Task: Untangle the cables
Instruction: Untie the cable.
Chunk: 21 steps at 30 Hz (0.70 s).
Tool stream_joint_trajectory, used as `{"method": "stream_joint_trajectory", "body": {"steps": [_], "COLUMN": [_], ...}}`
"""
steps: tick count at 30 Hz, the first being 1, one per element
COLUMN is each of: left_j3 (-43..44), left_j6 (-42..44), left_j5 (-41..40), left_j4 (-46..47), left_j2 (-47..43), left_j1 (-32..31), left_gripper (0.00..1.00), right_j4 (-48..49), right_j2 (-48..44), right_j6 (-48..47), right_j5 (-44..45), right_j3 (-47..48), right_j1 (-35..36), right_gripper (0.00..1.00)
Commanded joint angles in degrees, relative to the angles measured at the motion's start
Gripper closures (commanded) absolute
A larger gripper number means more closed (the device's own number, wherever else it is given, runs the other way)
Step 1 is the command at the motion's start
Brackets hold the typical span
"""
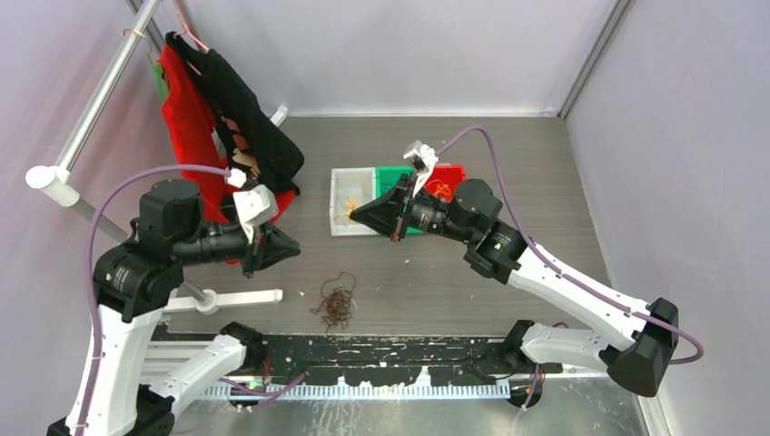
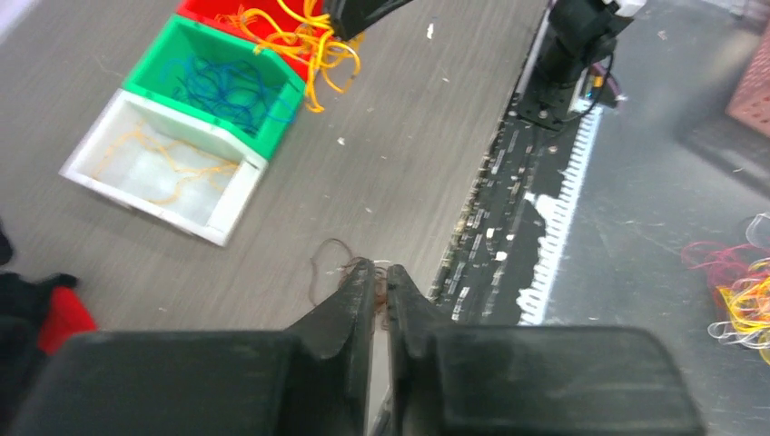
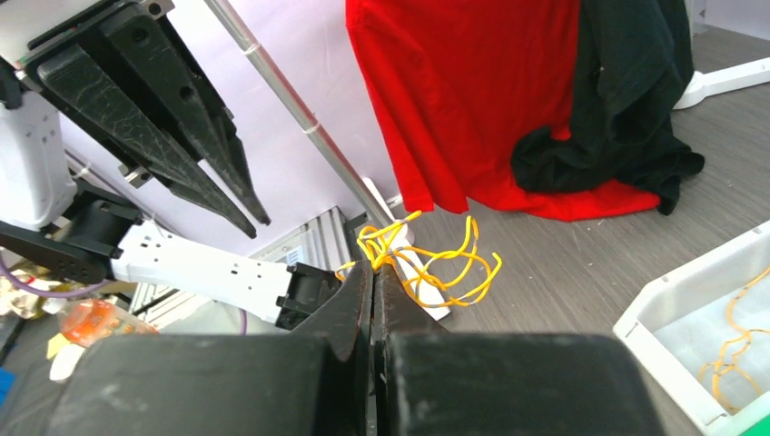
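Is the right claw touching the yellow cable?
Touching. The right wrist view shows the right claw shut on the yellow cable, loops dangling from its tips.

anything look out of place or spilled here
Yes. A dark brown wire tangle lies loose on the grey table, outside the coloured plastic bins. More yellow and red wire strands lie past the black base rail, off the table. The right gripper is shut on dangling yellow wires.

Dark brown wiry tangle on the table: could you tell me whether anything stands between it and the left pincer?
Nothing visible does: only bare grey tabletop shows between the left pincer and the dark brown wiry tangle.
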Motion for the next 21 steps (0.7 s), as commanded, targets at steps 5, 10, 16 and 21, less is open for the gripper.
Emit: {"method": "stream_joint_trajectory", "body": {"steps": [5, 10, 16, 21], "left_j3": [-3.24, -4.42, -10.28, -10.87], "left_j6": [0.86, 0.53, 1.0, 3.39], "left_j5": [0.97, 6.13, 1.28, 0.31], "left_j4": [7.04, 5.99, 13.54, 12.96], "left_j2": [-2.51, -1.07, -5.8, -6.15], "left_j1": [0.13, 0.15, 0.14, 0.2], "left_gripper": [0.52, 0.41, 0.45, 0.58], "right_j4": [12.38, 21.75, 21.98, 20.05], "right_j2": [4.08, 9.39, 11.83, 13.76], "right_j6": [16.15, 24.49, 25.03, 24.85], "right_j5": [-10.54, -14.59, -15.82, -17.6], "right_j3": [1.0, 2.34, 4.02, 5.57], "right_j1": [-0.29, 1.28, 2.39, 2.96], "right_gripper": [0.99, 0.99, 0.99, 0.99]}}
